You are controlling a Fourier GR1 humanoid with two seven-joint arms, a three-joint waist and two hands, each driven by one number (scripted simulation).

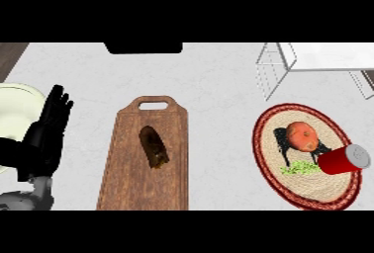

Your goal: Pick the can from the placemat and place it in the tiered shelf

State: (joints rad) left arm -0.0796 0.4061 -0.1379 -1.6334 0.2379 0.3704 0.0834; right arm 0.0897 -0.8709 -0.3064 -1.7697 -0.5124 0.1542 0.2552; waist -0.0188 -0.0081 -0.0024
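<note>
Can [343,159]: red, standing upright at the 4 o'clock edge of the round placemat [306,190], silver end facing up. Placemat sits at 3 o'clock on the counter [211,74], with the white tiered shelf [321,57] beyond it at 1 o'clock. Left robot hand [45,131]: at 9 o'clock, fingers straight and upright, holding nothing, well apart from the can across the wooden cutting board [131,163]. No right robot hand appears in the head view.

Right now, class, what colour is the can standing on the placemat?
Red, with a silver-grey end; the can shows best in the head view.
</note>
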